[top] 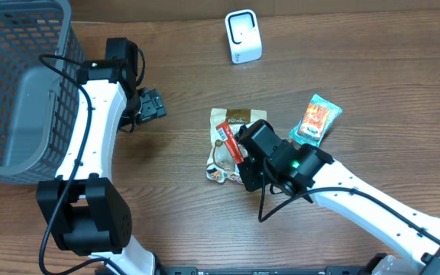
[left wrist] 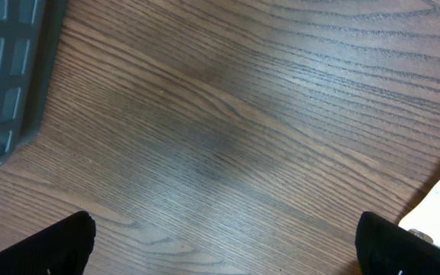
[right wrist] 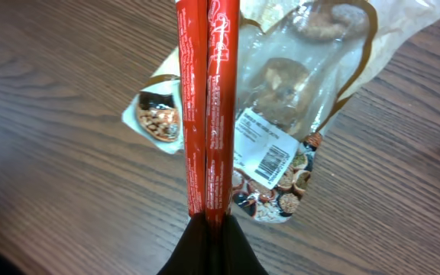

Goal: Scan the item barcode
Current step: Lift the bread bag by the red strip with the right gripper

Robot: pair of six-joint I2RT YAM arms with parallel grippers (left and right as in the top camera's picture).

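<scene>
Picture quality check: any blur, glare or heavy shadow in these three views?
Overhead: sharp, evenly lit, only soft shadows. Left wrist: table grain slightly soft, a dim patch mid-frame, left tool fingers dark blurs at the corners. Right wrist: red packet close yet sharp; mild sheen on the clear bag; barcode label small, text unreadable.

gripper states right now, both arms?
Left gripper: open, holding nothing.
Right gripper: shut on the long red plastic snack packet.

Slim red packet (right wrist: 220, 114), edge-on, end pinched
</scene>
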